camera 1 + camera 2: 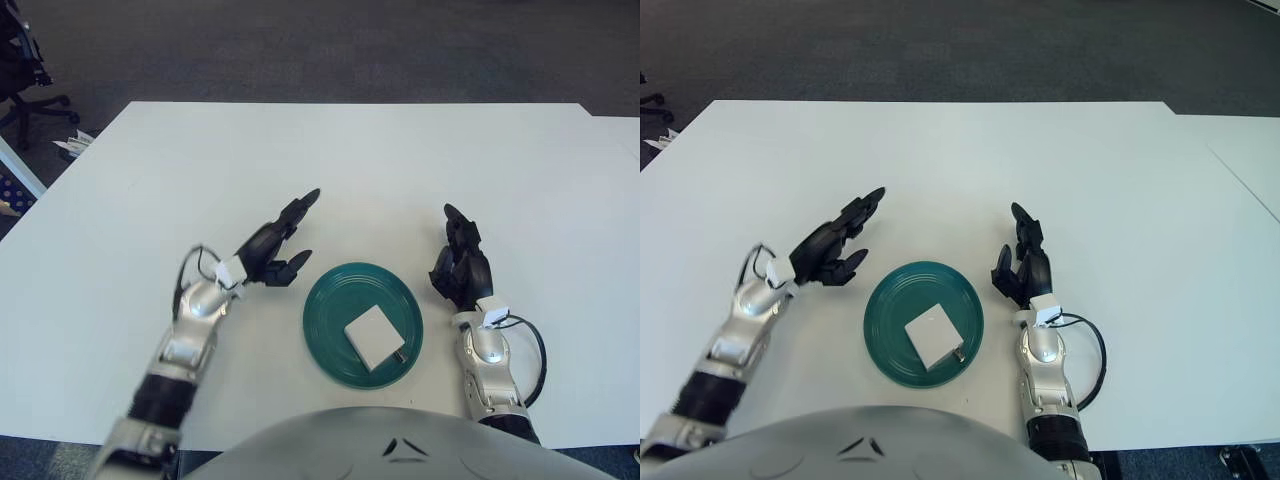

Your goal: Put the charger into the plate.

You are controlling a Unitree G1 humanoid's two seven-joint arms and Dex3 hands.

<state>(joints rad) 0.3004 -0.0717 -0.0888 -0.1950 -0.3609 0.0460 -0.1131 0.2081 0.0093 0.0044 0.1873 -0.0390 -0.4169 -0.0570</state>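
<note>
A white square charger (372, 336) lies flat inside the dark green plate (335, 302), toward its near right side. My left hand (277, 246) hovers left of the plate, clear of it, with its fingers spread and nothing in them. My right hand (461, 262) shows just right of the plate, fingers relaxed and pointing away from me, holding nothing.
The white table (380, 160) stretches far ahead and to both sides. An office chair (25, 70) and some papers (70, 145) stand off the table's far left corner. A cable (535, 355) loops at my right wrist.
</note>
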